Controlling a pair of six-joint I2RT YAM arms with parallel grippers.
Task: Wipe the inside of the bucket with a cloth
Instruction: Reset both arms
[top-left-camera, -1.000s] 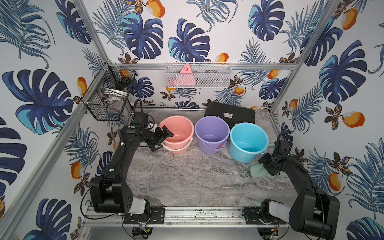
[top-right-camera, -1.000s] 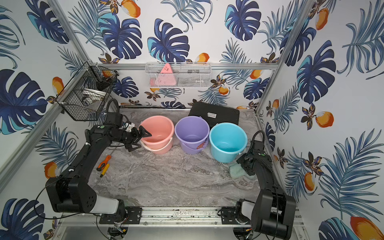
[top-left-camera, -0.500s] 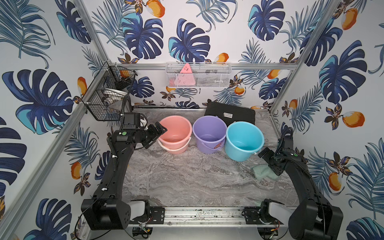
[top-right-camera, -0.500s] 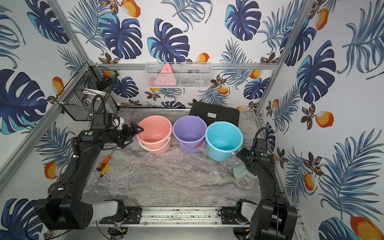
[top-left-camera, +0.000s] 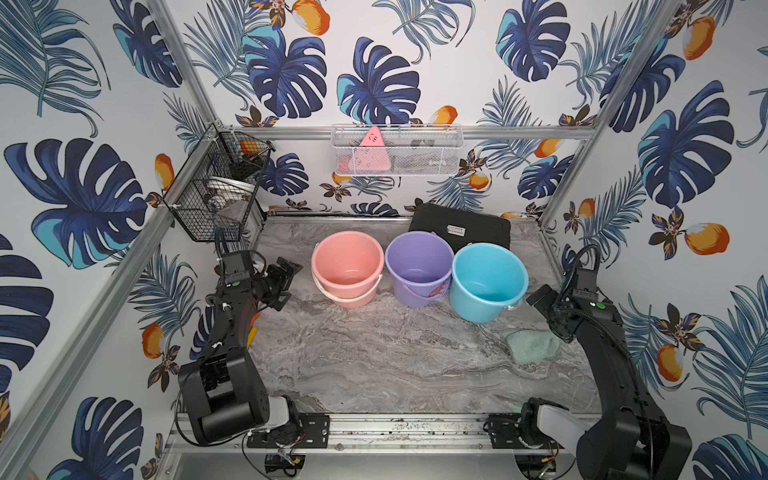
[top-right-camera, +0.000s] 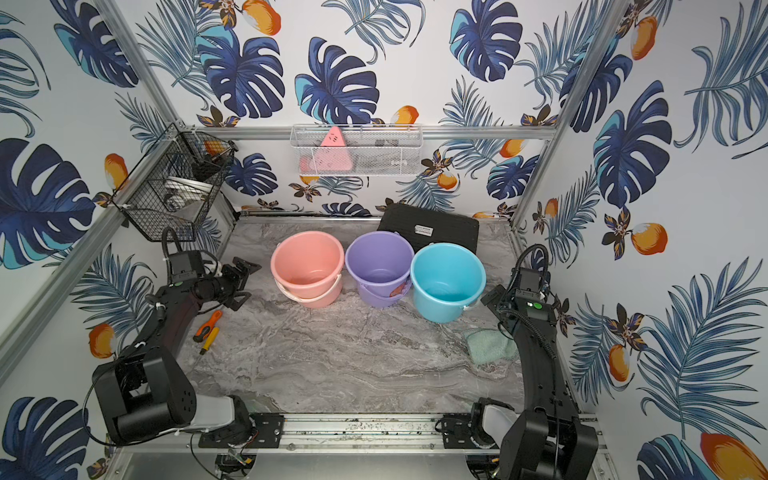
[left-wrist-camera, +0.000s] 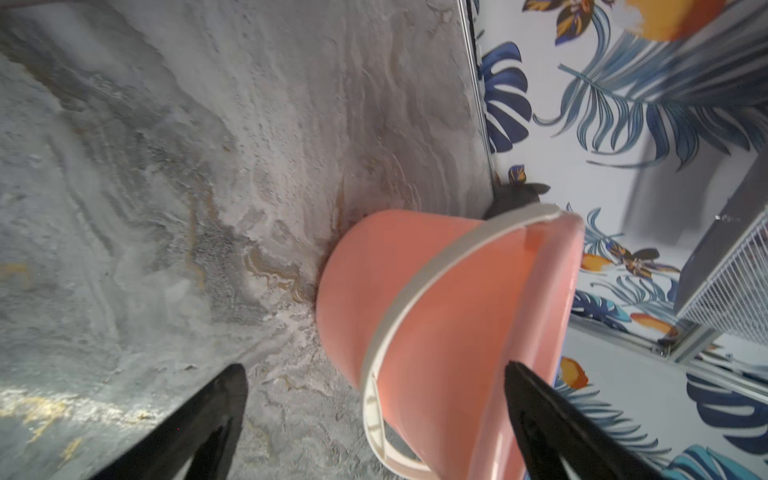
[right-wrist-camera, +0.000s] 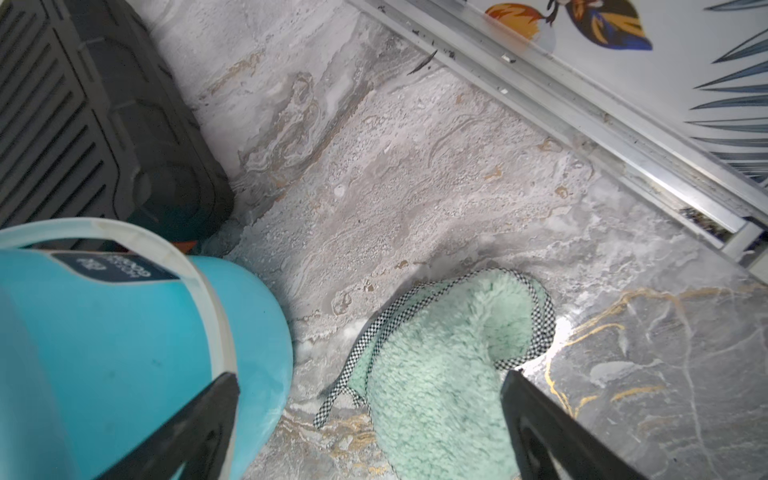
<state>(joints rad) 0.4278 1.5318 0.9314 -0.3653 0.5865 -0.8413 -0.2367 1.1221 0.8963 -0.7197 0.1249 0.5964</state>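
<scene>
Cloth (top-left-camera: 532, 345) of pale grey-green fluffy fabric with a black-and-white checked hem lies crumpled on the grey marble-patterned surface (top-left-camera: 374, 353). It sits near the surface's right edge, just beside the turquoise plastic bucket (top-left-camera: 478, 311) and outside it. Over the cloth hangs the right pincer (right-wrist-camera: 372, 380), its jaws spread wide with nothing gripped. The turquoise plastic bucket stands upright at the right end of a close row, with a purple plastic bucket (top-left-camera: 415, 297) in the middle and a pink plastic bucket (top-left-camera: 349, 297) with a white handle at the left. Just beside the pink bucket's wall, the left pincer (top-left-camera: 286, 276) points at it, equally wide open and empty. A black ribbed plastic case (top-left-camera: 461, 226) lies behind the purple and turquoise buckets. In a top view, an orange-handled screwdriver (top-right-camera: 208, 326) lies on the surface beside the left arm.
</scene>
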